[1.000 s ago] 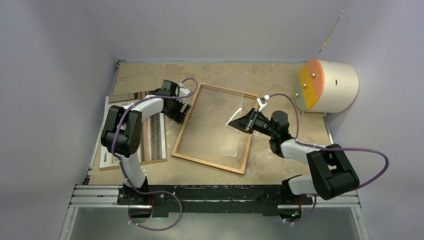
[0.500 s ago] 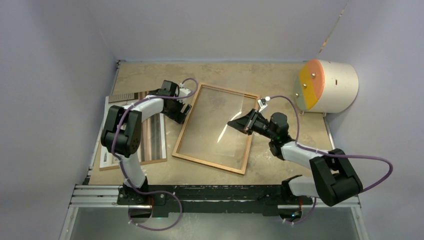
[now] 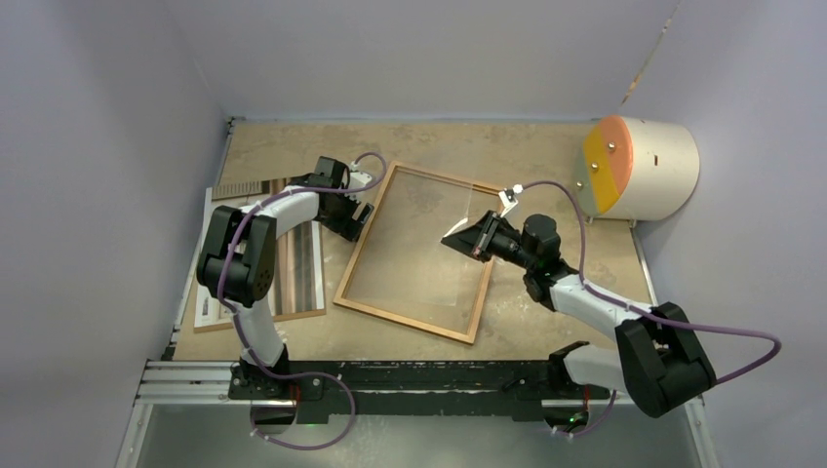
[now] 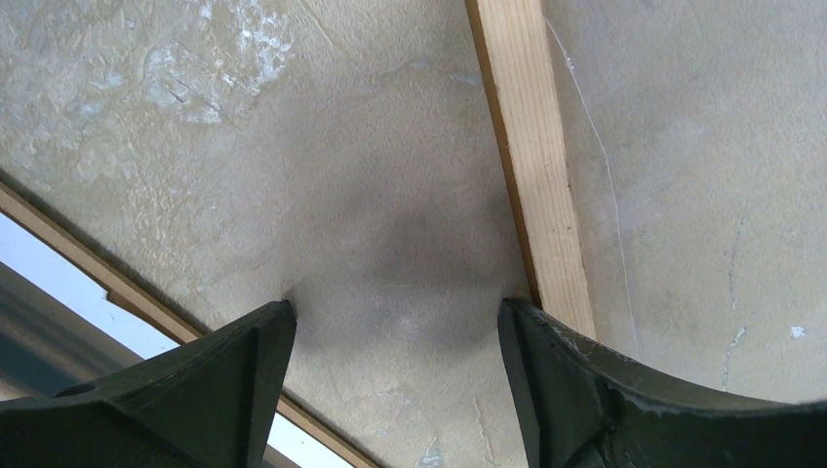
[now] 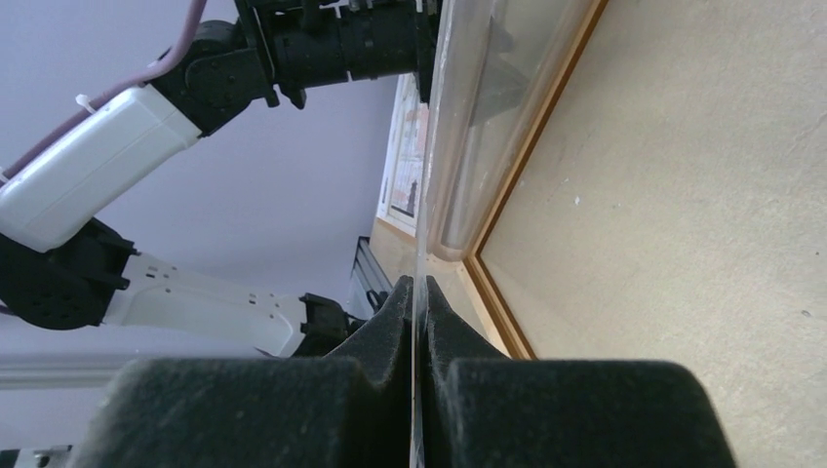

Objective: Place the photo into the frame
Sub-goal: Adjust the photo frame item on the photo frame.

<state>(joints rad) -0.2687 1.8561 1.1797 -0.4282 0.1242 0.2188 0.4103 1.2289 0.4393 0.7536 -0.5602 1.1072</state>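
Note:
The orange-brown wooden frame (image 3: 405,322) lies flat mid-table. My right gripper (image 3: 475,239) is shut on the right edge of a clear glass pane (image 3: 419,244), held tilted over the frame; the wrist view shows the pane (image 5: 434,146) edge-on between the closed pads (image 5: 390,322), above the frame rail (image 5: 531,127). My left gripper (image 3: 353,226) is open and empty at the frame's left rail (image 4: 531,166), one finger (image 4: 546,361) against the rail's outer edge. The photo (image 3: 300,261) lies to the left, partly hidden by my left arm.
A brown backing board (image 3: 258,320) lies under the photo at the table's left edge. A large cream cylinder with an orange and green face (image 3: 639,168) stands at the back right. Grey walls close in on both sides.
My right arm's elbow has swung out to the right while its gripper keeps hold of the glass pane, shifting slightly up and left. The left arm and the frame have not moved.

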